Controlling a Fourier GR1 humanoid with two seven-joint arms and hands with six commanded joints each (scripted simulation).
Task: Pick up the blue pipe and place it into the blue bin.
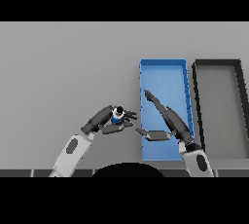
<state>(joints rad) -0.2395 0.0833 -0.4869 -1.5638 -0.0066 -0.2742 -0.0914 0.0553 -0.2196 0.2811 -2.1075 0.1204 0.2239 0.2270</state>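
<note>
Fingers of the left hand [104, 118] are curled around the blue pipe [116, 117], held upright just left of the blue bin [163, 67], apparently above the grey table [68, 72].

Risk, as judged: the pipe could be knocked or dropped short of the rim, since the right hand [168, 121] is spread open, fingers straight, over the bin, in the way.

Left forearm is angled up from the lower left. A dark bin [219, 65] is noted beside the blue one.

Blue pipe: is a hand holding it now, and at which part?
The left hand holds the blue pipe, its fingers and thumb curled round the pipe's sides. The right hand is open over the blue bin, holding nothing.
</note>
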